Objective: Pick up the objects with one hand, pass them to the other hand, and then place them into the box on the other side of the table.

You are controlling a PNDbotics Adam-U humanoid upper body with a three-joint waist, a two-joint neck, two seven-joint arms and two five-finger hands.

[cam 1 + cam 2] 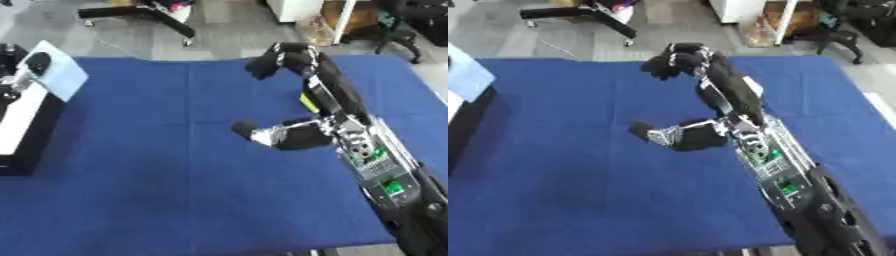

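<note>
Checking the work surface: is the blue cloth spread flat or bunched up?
Spread flat: the blue cloth lies smooth across the table, with only faint fold lines.

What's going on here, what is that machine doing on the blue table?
A robot is meant to move objects into the box at the table's left edge. Its right hand hangs over the middle of the blue cloth, with no object visible in it. A second black hand shows at the far left, by the box. A small yellow-green bit peeks out beside the arm; I cannot tell what it is.
</note>
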